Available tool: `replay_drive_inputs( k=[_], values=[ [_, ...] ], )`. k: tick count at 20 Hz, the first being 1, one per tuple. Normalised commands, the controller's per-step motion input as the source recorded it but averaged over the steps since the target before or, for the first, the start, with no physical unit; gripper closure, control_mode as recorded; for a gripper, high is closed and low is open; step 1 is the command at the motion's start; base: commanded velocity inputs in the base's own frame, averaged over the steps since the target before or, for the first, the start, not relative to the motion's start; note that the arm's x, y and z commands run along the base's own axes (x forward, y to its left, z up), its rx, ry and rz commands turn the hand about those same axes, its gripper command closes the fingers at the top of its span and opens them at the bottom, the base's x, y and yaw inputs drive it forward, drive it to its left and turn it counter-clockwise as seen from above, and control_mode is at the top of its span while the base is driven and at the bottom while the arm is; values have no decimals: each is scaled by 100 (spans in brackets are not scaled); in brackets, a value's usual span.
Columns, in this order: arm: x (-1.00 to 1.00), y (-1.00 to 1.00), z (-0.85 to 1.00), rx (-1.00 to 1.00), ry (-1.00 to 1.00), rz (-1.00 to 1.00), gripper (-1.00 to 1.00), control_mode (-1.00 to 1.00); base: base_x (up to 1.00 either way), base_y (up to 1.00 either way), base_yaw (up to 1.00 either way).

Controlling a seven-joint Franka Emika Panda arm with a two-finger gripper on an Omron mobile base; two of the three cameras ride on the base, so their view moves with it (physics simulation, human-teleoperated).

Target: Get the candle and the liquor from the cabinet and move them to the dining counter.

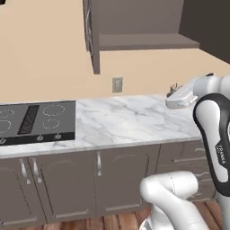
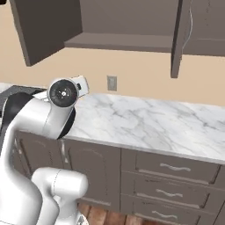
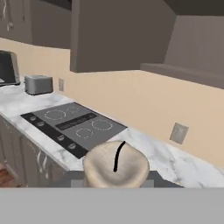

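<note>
Gripping the candle, jaws above a marble counter beside a black cooktop, cabinet open.

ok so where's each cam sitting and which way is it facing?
Left base view: behind the arm's left, facing the marble counter, cooktop and open cabinet; white arm at lower right.
Right base view: behind its right, same counter and cabinet; arm at lower left.
Hand view: on the hand, looking along the counter towards the toaster; held candle at bottom.
Shared: the wall outlet appears in all three.
</note>
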Motion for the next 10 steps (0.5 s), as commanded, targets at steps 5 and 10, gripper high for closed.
replay_drive_inputs(
  k=[5,10],
  values=[
    [0,0,0,0,0,0,100,100,-59,0,52],
    [0,0,0,0,0,0,100,100,-21,0,95]
  ],
)
